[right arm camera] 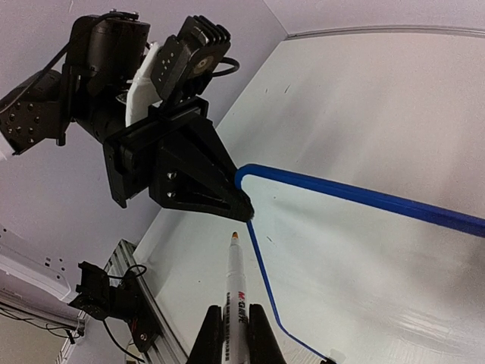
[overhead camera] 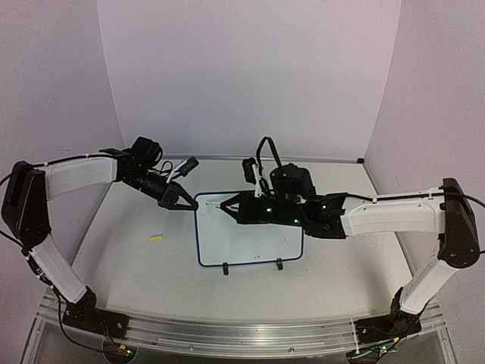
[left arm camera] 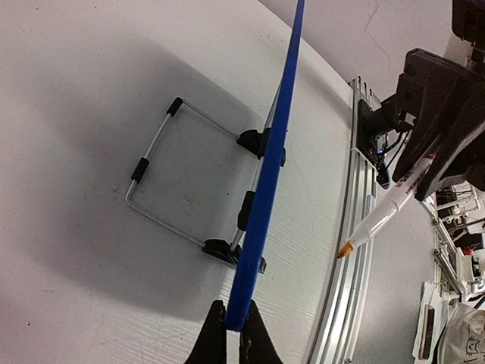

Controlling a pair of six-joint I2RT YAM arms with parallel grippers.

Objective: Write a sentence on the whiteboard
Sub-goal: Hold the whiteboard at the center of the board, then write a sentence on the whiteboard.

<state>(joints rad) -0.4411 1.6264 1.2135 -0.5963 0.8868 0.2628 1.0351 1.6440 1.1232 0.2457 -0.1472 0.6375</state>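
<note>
Left hand (left arm camera: 233, 334) closed on the top corner of the blue-framed glossy whiteboard (overhead camera: 250, 235); right hand (right arm camera: 236, 337) clamped around a white marker (right arm camera: 236, 292), tip just off the board.

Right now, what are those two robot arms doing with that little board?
The left gripper pinches the top corner of the whiteboard, keeping it propped on its stand. The right gripper holds a marker with its tip just short of the board near that corner. The board looks blank; no writing shows yet. A small yellow cap lies on the table.

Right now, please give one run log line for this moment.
left claw: shut on whiteboard corner | right claw: shut on marker, tip near board | sentence: none visible
</note>
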